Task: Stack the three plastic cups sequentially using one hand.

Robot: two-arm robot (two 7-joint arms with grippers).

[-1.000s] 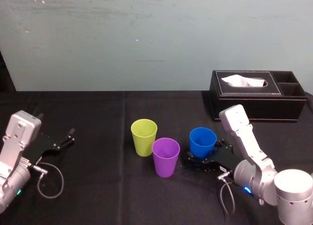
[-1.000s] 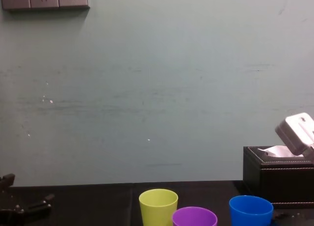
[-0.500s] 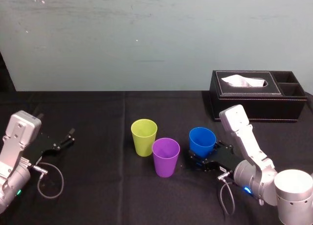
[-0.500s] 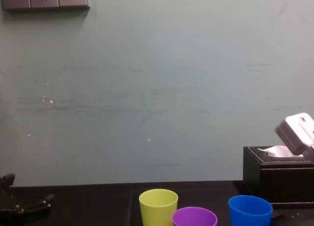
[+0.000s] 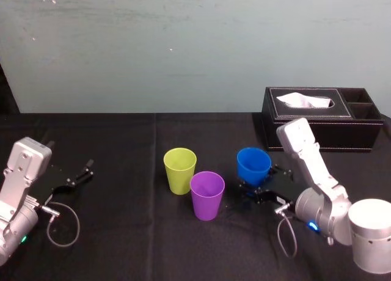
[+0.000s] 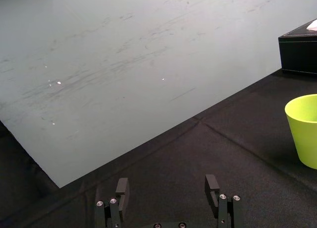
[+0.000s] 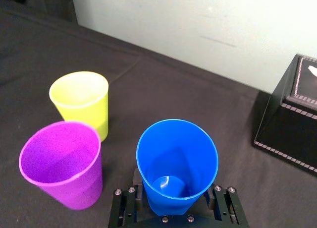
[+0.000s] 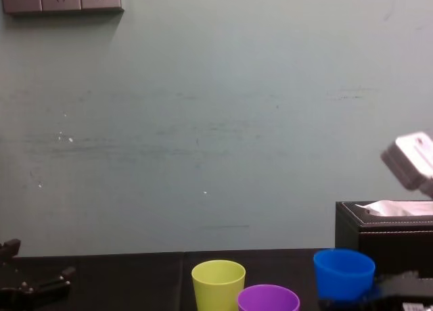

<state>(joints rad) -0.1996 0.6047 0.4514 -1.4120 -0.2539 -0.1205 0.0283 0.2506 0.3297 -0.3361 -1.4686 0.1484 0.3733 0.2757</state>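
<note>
Three plastic cups are on the black table. The yellow-green cup stands upright left of centre, and its edge shows in the left wrist view. The purple cup stands just in front of it, to its right. My right gripper is shut on the lower part of the blue cup, held upright a little above the cloth, right of the purple cup. My left gripper rests open and idle at the far left.
A black tissue box stands at the back right, behind the right arm. A grey cable loops beside the left arm. A pale wall closes off the back of the table.
My right gripper has closed on the blue cup and raised it slightly off the table. The other two cups and the left arm have not moved.
</note>
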